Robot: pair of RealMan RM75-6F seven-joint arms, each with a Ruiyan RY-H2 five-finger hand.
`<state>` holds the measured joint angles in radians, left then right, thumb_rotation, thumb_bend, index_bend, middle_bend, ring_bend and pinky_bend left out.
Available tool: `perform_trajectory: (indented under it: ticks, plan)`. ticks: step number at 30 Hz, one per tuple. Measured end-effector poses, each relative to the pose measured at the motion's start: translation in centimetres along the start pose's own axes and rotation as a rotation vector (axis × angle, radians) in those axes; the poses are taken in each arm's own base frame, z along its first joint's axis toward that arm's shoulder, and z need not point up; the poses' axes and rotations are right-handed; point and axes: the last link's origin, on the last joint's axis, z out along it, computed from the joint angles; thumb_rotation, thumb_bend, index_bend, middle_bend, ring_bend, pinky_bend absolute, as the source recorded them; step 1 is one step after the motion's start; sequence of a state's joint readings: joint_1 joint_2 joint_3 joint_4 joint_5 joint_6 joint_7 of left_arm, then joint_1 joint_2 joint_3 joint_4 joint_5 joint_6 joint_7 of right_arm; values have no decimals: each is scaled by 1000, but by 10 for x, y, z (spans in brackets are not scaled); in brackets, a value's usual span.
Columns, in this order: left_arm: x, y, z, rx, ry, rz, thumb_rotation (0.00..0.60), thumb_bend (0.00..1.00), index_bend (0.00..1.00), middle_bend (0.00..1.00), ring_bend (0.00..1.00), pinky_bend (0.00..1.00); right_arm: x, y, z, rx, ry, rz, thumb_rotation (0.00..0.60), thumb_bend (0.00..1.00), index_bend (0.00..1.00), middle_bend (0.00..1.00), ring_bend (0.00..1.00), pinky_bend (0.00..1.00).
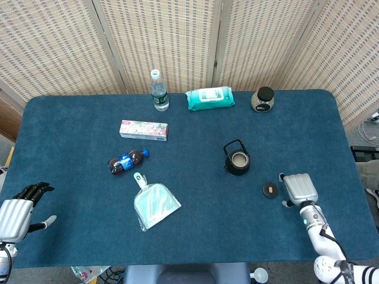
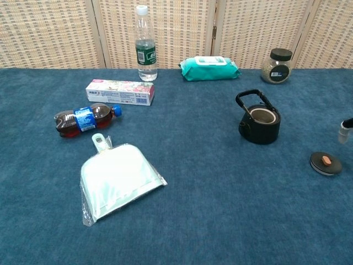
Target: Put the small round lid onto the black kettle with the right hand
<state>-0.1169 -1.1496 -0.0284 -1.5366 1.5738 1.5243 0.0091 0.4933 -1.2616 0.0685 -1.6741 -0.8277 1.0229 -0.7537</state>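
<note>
Right hand (image 1: 298,187) just right of lid (image 1: 270,190), palm down, holding nothing — fingers about half open. Left hand (image 1: 18,212) at near-left table edge, idle, empty. Lid flat on cloth, knob up, no long axis; likely light, stiff, low-profile — pinch orange knob. Kettle (image 1: 238,160) near, mouth open upward, handle tipped back-left.

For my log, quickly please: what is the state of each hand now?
Left hand: open, holds nothing.
Right hand: holds nothing, beside the small round lid; about half open.
</note>
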Motion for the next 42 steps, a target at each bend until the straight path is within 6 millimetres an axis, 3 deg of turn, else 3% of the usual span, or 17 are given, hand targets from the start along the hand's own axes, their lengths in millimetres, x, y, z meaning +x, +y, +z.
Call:
perform_trajectory:
  ticks: [11, 42]
  plan:
    - [1, -2, 0, 5, -3, -4, 600, 113, 270, 274, 264, 497, -3, -10, 16, 1, -20, -1, 600, 85, 319, 1000, 948, 1000]
    - [0, -4, 0, 20, -19, -4, 600, 113, 221, 278, 266, 497, -16, -28, 32, 37, -36, 31, 600, 88, 319, 1000, 960, 1000]
